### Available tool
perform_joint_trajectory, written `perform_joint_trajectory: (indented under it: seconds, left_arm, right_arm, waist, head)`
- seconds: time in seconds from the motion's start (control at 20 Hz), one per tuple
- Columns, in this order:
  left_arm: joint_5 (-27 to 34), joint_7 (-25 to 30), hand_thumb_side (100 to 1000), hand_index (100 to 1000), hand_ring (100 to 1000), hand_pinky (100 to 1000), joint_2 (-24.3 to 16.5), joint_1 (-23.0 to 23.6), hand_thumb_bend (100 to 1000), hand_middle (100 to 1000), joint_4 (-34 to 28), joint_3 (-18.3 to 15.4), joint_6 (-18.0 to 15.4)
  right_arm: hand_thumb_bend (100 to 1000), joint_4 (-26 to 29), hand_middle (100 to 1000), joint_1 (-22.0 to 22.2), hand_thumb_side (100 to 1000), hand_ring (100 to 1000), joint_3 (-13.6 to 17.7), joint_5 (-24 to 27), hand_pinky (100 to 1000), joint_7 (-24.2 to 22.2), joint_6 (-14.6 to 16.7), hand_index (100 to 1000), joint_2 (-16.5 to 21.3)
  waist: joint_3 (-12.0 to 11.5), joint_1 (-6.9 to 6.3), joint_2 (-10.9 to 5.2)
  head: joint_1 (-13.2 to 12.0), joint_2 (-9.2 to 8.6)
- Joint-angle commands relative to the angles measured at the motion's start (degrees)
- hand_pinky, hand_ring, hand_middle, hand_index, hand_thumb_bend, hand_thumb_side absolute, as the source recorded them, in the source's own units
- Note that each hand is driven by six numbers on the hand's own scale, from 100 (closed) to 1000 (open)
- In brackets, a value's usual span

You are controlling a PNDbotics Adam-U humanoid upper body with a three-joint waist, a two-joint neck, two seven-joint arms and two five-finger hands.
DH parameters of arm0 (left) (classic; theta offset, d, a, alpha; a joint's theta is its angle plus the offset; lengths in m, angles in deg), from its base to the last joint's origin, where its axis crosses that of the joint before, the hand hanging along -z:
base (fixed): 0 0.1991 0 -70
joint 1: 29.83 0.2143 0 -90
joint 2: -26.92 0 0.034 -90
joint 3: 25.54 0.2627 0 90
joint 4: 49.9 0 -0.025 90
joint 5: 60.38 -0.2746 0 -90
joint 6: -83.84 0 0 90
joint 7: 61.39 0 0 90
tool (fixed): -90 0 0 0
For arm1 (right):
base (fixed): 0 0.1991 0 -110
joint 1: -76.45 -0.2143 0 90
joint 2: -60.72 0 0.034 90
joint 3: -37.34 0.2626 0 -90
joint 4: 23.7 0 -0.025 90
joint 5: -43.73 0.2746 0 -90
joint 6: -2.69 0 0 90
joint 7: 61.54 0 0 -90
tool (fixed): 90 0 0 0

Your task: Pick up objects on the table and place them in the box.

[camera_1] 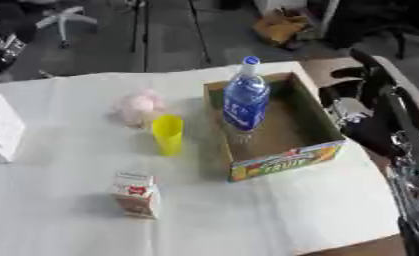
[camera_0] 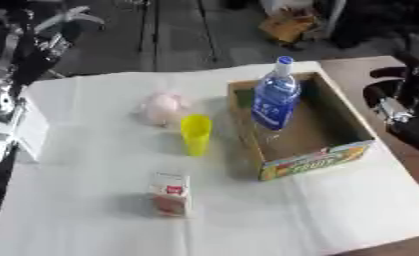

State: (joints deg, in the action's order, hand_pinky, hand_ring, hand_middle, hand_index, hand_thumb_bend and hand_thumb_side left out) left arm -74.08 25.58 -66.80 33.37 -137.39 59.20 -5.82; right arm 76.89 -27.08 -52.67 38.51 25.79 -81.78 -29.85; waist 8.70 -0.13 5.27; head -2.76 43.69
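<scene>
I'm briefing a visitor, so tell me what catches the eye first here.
A tall blue bottle stands upright in the open cardboard box at the right of the white table. Just left of the box stands a yellow cup, with a pink lump behind it and a small carton nearer the front edge.

your right arm point(camera_1: 403, 131) is coming in along the right edge, black with silver joints, and its hand point(camera_1: 361, 82) is sitting at the upper right with dark fingers spread. your left arm point(camera_0: 7, 85) is showing at the left edge only; its hand is at the upper left.
</scene>
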Motion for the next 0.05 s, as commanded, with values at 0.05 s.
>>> perform_joint_trajectory:
  seconds: [0.05]
  left_arm:
    - [-0.2,-2.0,730,861,958,714,-0.9,2.3,875,798,-4.8,-2.2,1.3]
  right_arm:
    - [424,0.4,729,-0.4,410,695,0.6,-0.3,748,0.2,0.0,1000,1.5]
  waist:
    - [-0.3,-0.05,-0.83]
  head:
    - [0.2,0.4]
